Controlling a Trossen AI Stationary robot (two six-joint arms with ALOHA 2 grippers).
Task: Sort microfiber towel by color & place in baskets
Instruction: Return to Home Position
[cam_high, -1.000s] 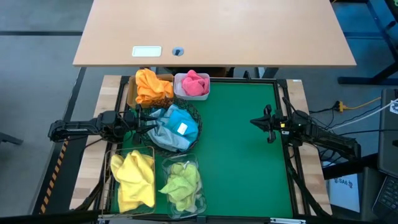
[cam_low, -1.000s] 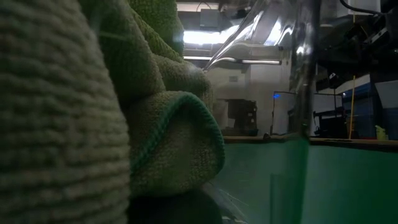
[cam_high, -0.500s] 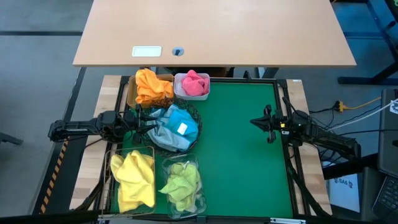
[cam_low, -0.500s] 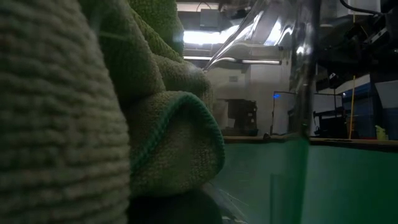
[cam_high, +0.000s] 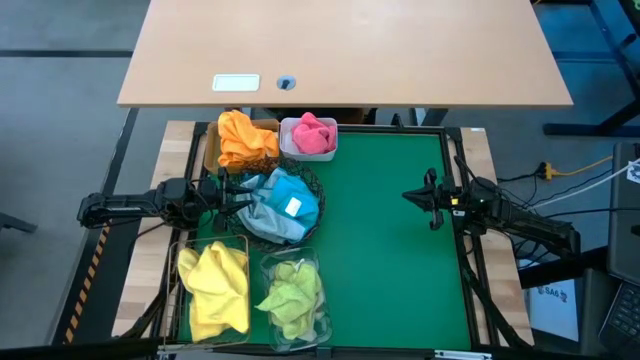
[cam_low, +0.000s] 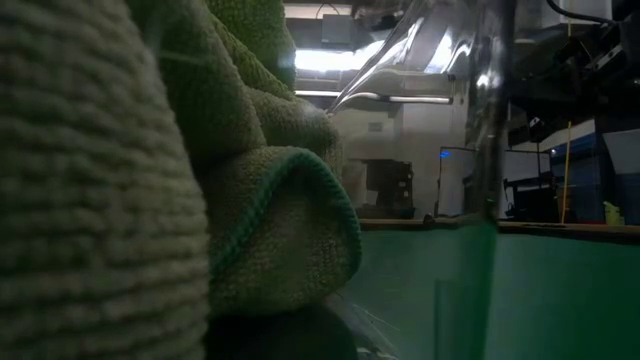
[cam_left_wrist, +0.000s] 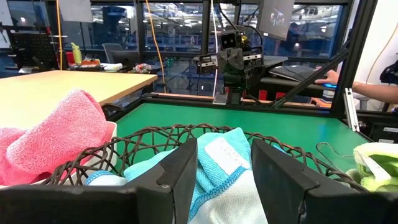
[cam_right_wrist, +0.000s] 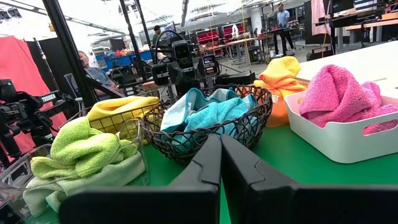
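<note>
All towels lie in baskets on the table's left half. Orange towels (cam_high: 245, 138) fill the tan box, pink ones (cam_high: 312, 133) the white tub (cam_right_wrist: 323, 134), blue and teal ones (cam_high: 282, 203) the black wire bowl (cam_left_wrist: 155, 138), yellow ones (cam_high: 215, 285) the rectangular wire basket, olive-green ones (cam_high: 293, 295) the clear tub (cam_right_wrist: 140, 163). My left gripper (cam_left_wrist: 222, 171) is open, level at the bowl's left rim, touching nothing. My right gripper (cam_right_wrist: 221, 163) is shut and empty near the table's right edge (cam_high: 432, 200).
A wide bare stretch of green mat (cam_high: 390, 240) lies between the baskets and my right arm. A wooden desk (cam_high: 345, 50) stands beyond the far edge. The low view is mostly blocked by olive-green towel (cam_low: 150, 180) behind the clear tub's wall. People show in the room behind.
</note>
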